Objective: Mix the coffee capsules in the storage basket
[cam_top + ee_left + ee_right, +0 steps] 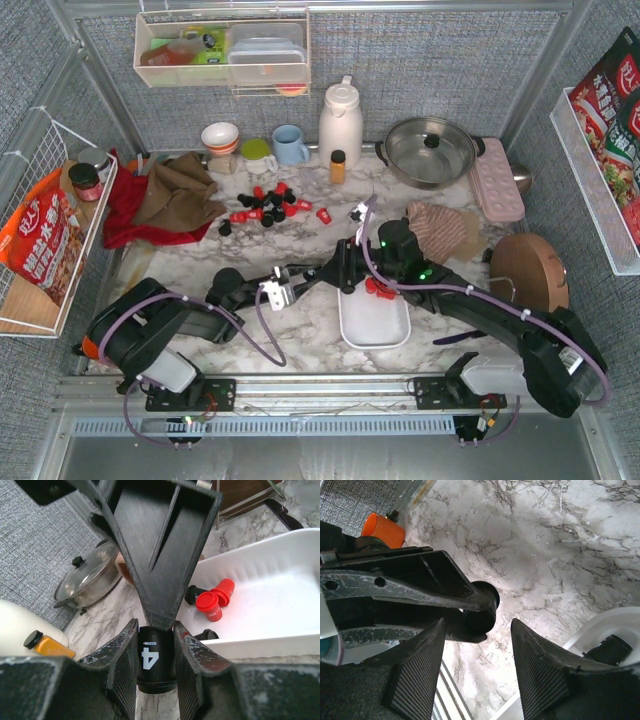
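A pile of red and black coffee capsules (270, 205) lies on the marble at the back centre. The white storage basket (375, 325) sits front centre with two red capsules (378, 288) and some black ones at its far end; they also show in the left wrist view (212, 602). My left gripper (322, 272) is shut on a black capsule marked "4" (156, 657), just left of the basket's (280, 645) rim. My right gripper (346, 267) is open and empty. Its fingers (420, 680) straddle the upper end of the held capsule (481, 614). The two grippers nearly touch.
An amber bottle (338, 166), a white carafe (339, 122), a blue mug (290, 145) and a lidded pot (430, 150) stand along the back. A pink box (497, 178), a striped cloth (440, 228) and a brown disc (528, 270) are on the right. Red and brown cloths (165, 200) lie on the left.
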`<state>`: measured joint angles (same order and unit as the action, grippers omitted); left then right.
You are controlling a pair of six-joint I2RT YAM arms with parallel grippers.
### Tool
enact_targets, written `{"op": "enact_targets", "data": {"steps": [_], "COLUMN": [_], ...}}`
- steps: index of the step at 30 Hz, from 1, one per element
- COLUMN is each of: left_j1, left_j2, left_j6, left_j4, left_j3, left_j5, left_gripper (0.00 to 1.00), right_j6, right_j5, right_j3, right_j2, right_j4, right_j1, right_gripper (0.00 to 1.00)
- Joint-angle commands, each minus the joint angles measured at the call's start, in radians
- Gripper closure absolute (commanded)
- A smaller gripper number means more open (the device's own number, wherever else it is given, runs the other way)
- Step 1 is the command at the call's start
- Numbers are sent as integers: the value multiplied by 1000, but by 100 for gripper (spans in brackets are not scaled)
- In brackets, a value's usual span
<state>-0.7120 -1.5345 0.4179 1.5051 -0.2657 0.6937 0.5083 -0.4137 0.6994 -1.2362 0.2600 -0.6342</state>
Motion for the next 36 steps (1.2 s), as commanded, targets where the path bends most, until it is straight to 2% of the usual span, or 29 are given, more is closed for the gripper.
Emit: {"op": "enact_targets", "data": {"steps": [1, 5, 8, 11, 16, 17, 18, 19, 23, 26, 28, 30, 33, 36], "left_j1": [-1, -2, -3, -3, -1, 0, 0, 1, 13, 27, 36, 65, 112, 171], "left_j2": [-10, -24, -32, -37, -47, -47, -47, -44, -22, 4, 21, 44, 80, 116], "left_j6": [-16, -33, -38, -41, -51, -51, -52, -57, -123, -202, -268, -325, -377, -420], "left_j4": [70, 103, 112, 112, 110, 108, 104, 97, 31, -12, -94, -200, -377, -593], "left_j3": [-9, -7, -3, 0, 1, 1, 0, -3, -27, -42, -79, -126, -199, -298], "left_j5": [41, 44, 43, 35, -29, -51, -69, -88, -165, -251, -327, -339, -355, -366], "left_gripper": [68, 68, 67, 61, 30, 20, 4, 1, 1, 1, 1, 1, 1, 1], "right_j6": [23, 59, 71, 70, 43, 35, 28, 20, -25, -130, -216, -266, -312, -328], "right_j5": [-24, -46, -53, -49, 7, 26, 47, 75, 194, 344, 426, 483, 527, 548], "right_j3": [-8, -5, -10, -15, -22, -26, -31, -37, -57, -42, -31, -41, -66, -100], "right_j2": [-43, -97, -116, -115, -85, -75, -65, -54, 20, 103, 163, 236, 307, 331], "right_j4": [132, 194, 228, 231, 181, 169, 158, 147, 48, -148, -268, -363, -439, -469], "right_j1": [-1, 0, 0, -1, -1, 0, 1, 3, 21, 25, 26, 25, 25, 25], "right_gripper": [43, 51, 64, 70, 78, 79, 80, 81, 82, 81, 81, 80, 77, 70]}}
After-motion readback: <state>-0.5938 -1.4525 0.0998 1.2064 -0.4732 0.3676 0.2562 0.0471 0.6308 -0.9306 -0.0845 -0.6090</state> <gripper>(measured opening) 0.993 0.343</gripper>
